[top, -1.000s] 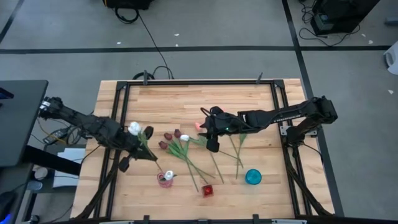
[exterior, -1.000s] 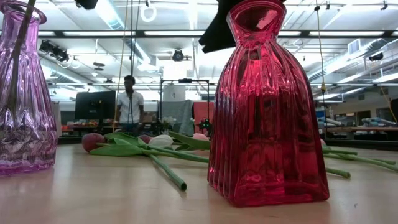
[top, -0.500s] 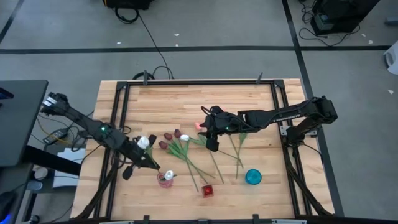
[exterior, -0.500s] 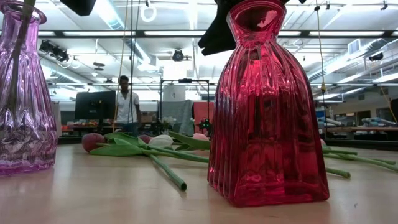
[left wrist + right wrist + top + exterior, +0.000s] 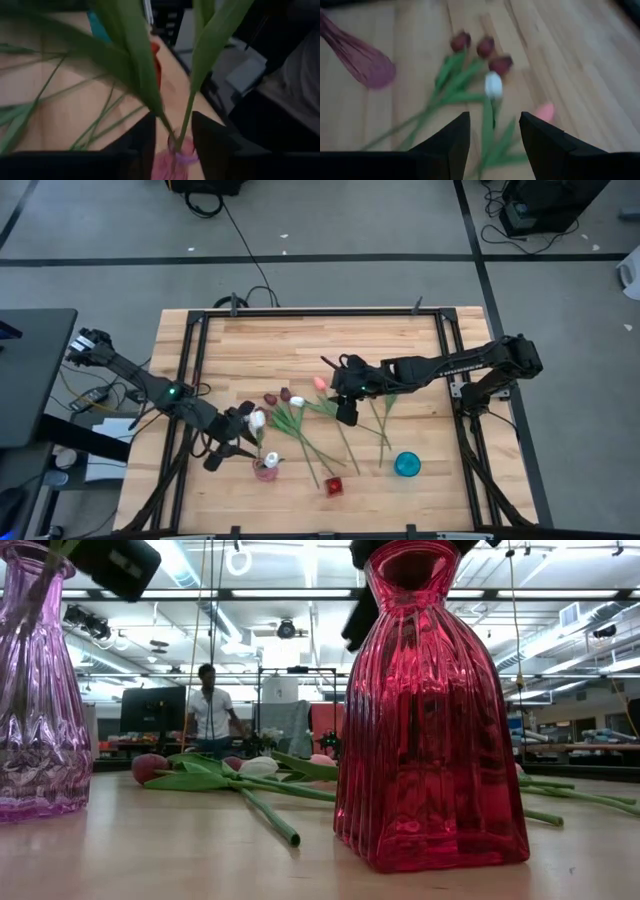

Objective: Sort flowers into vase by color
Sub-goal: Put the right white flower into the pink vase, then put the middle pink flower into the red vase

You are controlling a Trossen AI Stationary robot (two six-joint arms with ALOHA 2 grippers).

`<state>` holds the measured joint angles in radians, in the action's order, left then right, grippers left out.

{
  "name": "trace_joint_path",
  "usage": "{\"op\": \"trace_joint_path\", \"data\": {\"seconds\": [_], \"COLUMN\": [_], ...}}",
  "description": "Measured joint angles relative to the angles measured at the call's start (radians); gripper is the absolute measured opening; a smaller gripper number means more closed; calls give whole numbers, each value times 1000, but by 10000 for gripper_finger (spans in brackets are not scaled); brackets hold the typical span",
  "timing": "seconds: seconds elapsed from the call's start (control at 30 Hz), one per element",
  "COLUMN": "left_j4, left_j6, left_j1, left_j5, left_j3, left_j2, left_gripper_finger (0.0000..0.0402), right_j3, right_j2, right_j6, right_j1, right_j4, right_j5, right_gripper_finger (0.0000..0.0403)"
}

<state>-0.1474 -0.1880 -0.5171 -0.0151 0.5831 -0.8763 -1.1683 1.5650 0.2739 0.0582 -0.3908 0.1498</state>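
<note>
Three vases stand on the tabletop (image 5: 300,340), pink (image 5: 264,468), red (image 5: 334,486) and blue (image 5: 407,464); the left gripper (image 5: 243,432), jaws parted around a white flower's stem (image 5: 186,117), is over the pink one, while the right gripper (image 5: 345,412), jaws open and empty, hovers over three maroon flowers (image 5: 482,50), one white flower (image 5: 493,85) and one pink flower (image 5: 545,112) lying there.

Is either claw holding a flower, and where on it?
Nothing looks gripped. Right gripper is open, empty. Left gripper, fingers open, flanks the stem of the white tulip, which reaches into the pink vase.
</note>
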Motion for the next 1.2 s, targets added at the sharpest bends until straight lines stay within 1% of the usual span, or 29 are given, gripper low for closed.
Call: {"op": "trace_joint_path", "data": {"seconds": [0.07, 0.13, 0.3, 0.57, 0.73, 0.8, 1.07, 1.2], "left_j4": [-41, -70, -126, -301, -328, -328, -335, -356], "left_j6": [1, 1, 1, -49, -58, -64, -88, -105], "left_j1": [0, 0, 0, 0, 0, 0, 0, 0], "left_j5": [0, -2, -33, -158, -278, -308, -317, -317], "left_j3": [0, 0, 0, 0, 0, 0, 0, 0], "left_j2": [10, 25, 96, 223, 287, 306, 330, 331], "left_gripper_finger": [163, 174, 176, 176, 177, 177, 177, 177], "right_j3": [0, 0, 0, 0, -1, -1, -3, -6], "right_j2": [0, 0, 30, 139, 226, 252, 328, 343], "right_j6": [26, 50, 143, 247, 298, 323, 344, 335], "right_j1": [-7, -19, -75, -152, -186, -193, -193, -190], "right_j4": [-43, -96, -248, -423, -470, -484, -533, -525], "right_j5": [-9, -20, -15, -23, -54, -67, -77, -117], "right_gripper_finger": [192, 193, 188, 172, 167, 167, 165, 145]}}
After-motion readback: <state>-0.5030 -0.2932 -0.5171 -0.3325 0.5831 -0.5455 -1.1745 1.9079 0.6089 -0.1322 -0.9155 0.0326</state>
